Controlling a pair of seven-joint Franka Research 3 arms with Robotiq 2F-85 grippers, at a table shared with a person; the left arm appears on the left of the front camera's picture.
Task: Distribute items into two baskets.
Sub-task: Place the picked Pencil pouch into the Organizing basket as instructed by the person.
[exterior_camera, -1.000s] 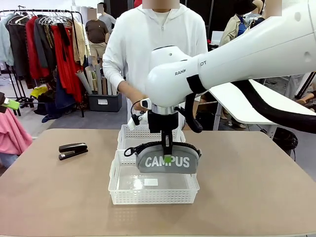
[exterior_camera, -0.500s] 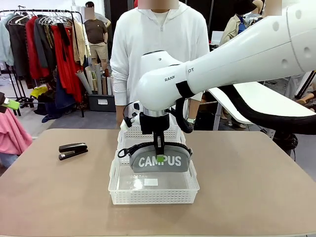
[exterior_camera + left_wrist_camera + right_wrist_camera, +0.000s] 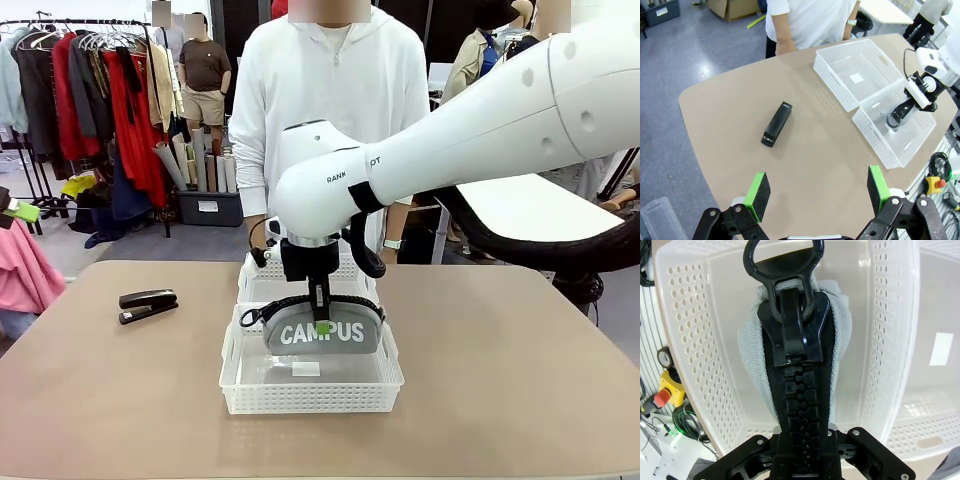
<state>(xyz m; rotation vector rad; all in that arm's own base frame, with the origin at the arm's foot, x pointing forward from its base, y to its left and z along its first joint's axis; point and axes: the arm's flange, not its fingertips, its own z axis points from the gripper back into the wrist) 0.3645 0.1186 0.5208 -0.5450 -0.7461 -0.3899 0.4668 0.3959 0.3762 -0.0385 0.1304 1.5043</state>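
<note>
Two baskets adjoining; right claw clamped on grey pouch over nearer; left claw spread apart.

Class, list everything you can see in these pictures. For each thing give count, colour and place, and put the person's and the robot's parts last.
pouch: 1, grey with white lettering and a black zip, hanging inside the near basket
stapler: 1, black, on the table to the left of the baskets
baskets: 2, white, mid-table, end to end; near basket, far basket
table: 1, tan
clothes rack: 1, mixed colours, back left
person: 1, white top, standing at the far side
left end effector: 1, black with green pads, open, above the table
right end effector: 1, black with green pads, shut on the pouch's zip edge
</note>
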